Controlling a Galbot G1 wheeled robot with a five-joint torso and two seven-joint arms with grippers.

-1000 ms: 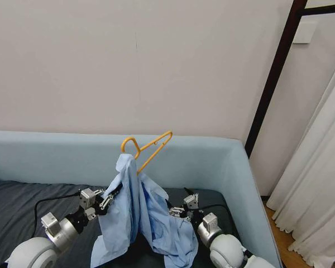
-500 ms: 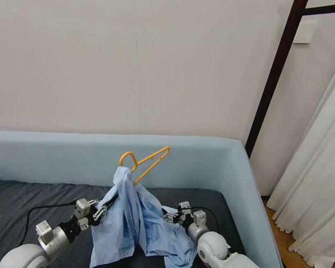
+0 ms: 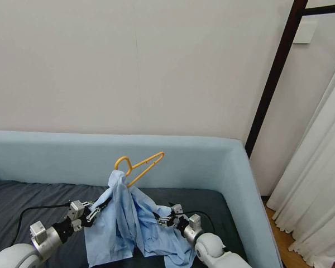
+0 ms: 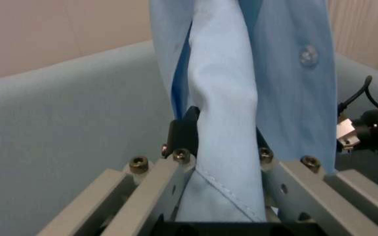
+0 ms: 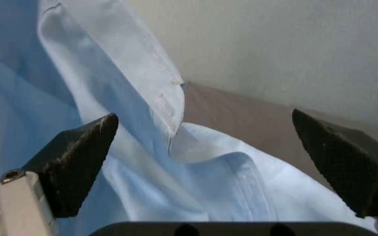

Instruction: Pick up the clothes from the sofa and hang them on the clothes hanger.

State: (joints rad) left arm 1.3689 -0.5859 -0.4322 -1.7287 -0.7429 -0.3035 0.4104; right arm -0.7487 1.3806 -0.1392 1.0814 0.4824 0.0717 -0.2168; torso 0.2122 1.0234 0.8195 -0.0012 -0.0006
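A light blue shirt (image 3: pixel 123 220) hangs crumpled from an orange hanger (image 3: pixel 140 165) above the dark sofa seat (image 3: pixel 22 195). The hanger's hook and one arm stick up out of the collar. My left gripper (image 3: pixel 98 207) is shut on a fold of the shirt (image 4: pixel 225 113), with the cloth pinched between its fingers (image 4: pixel 183 129). On the shirt's other side is my right gripper (image 3: pixel 162 219), with its jaws wide apart. Between its black pads (image 5: pixel 77 157) lies loose shirt cloth (image 5: pixel 116 98), and the pads touch none of it.
The sofa's pale blue backrest (image 3: pixel 56 153) runs behind the shirt, and its side arm (image 3: pixel 245 190) is on the right. A dark door frame (image 3: pixel 271 78) and a white curtain (image 3: pixel 318 184) stand further right. A black cable (image 3: pixel 36 209) loops from each gripper back to its arm.
The shirt and hanger have sunk lower and drifted left. Both arms have moved down and left with them.
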